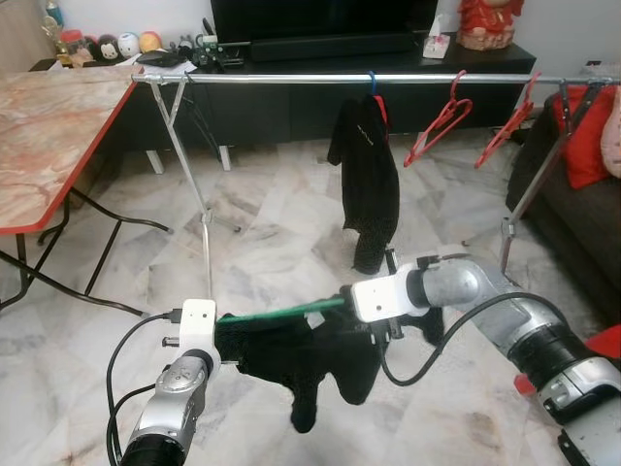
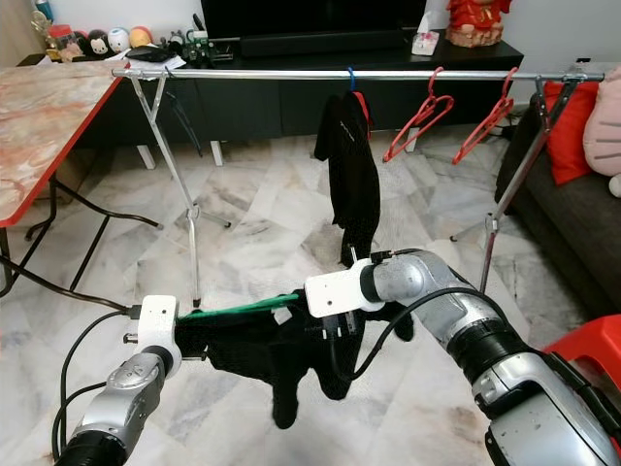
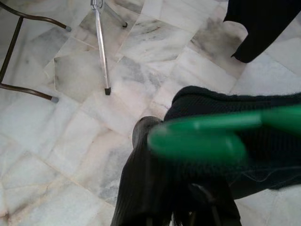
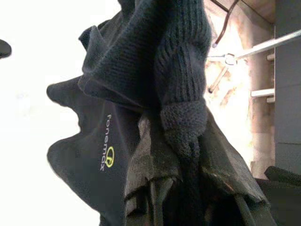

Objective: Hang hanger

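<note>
Our right gripper (image 4: 188, 188) is pinched on the black knit (image 1: 291, 359); our left gripper (image 1: 221, 340) holds the hanger's end. The green hanger (image 1: 281, 314) spans between them, well below the rail (image 1: 291, 78). We should lift level, hook toward a free stretch of rail.

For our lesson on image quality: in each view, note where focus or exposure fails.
Left wrist view: the green hanger is a soft out-of-focus smear, while the floor tiles stay sharp. Right wrist view: the background beside the black knit is blown out to white. Eye views: evenly lit and sharp, the rail crisp.
</note>
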